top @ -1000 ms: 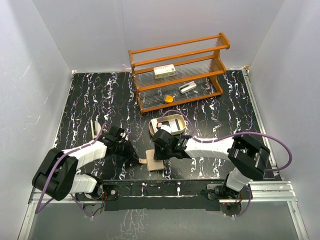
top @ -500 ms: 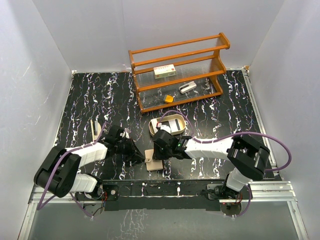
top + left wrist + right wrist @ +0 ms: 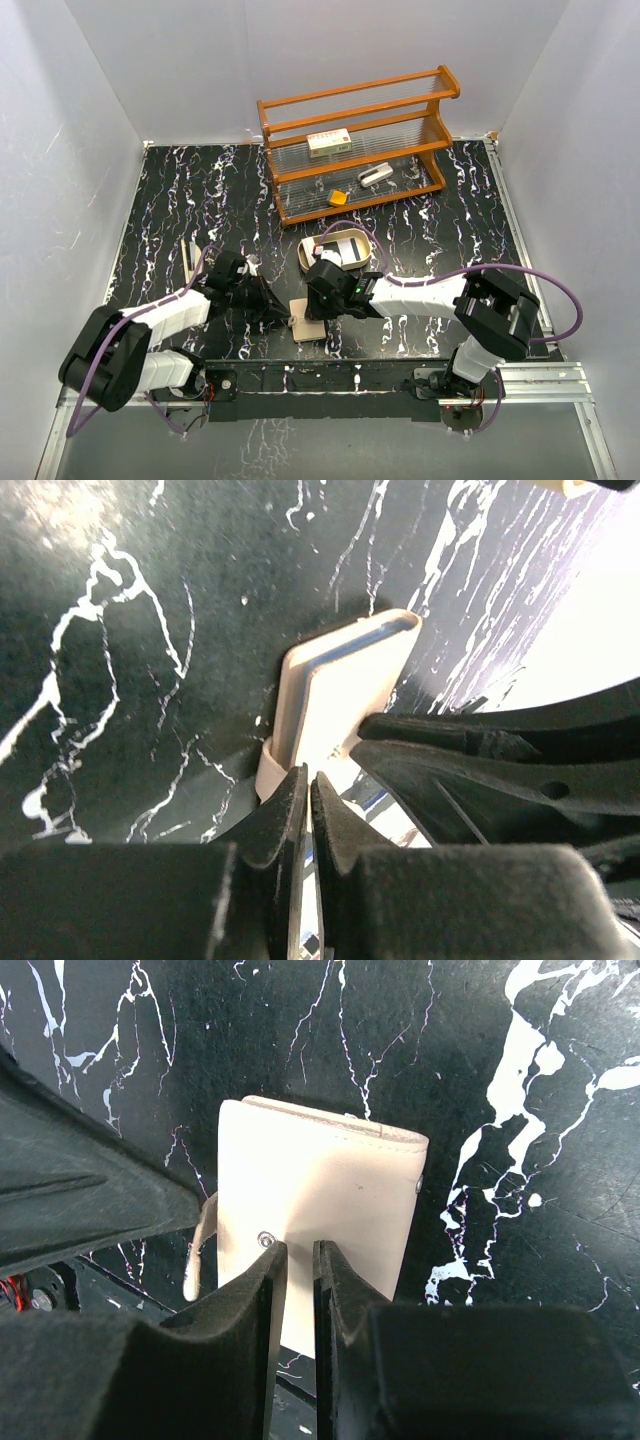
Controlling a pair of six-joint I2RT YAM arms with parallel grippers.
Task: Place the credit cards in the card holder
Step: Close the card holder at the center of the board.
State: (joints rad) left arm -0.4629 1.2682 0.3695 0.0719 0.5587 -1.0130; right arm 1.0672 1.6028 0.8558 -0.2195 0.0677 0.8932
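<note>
The tan card holder [image 3: 306,322] lies near the table's front edge, between the two arms. In the left wrist view it is seen edge-on [image 3: 340,680], its two leaves slightly parted with a blue line in the slot. My left gripper [image 3: 284,313] [image 3: 308,780] is shut at its left end, the holder's tan snap flap just beside the fingertips. Whether the flap is pinched I cannot tell. My right gripper [image 3: 314,306] [image 3: 298,1250] has its jaws almost together, tips resting on the holder's snap face [image 3: 330,1180].
An oval beige tin tray [image 3: 306,250] sits just behind the right gripper. A wooden rack [image 3: 360,100] at the back holds a white box [image 3: 328,143], an orange block [image 3: 338,197] and a silver item [image 3: 375,176]. A thin pale strip [image 3: 190,258] lies at the left.
My left gripper has slid right, up against the card holder, and the flap at its left side is now bent up. The right arm has not moved.
</note>
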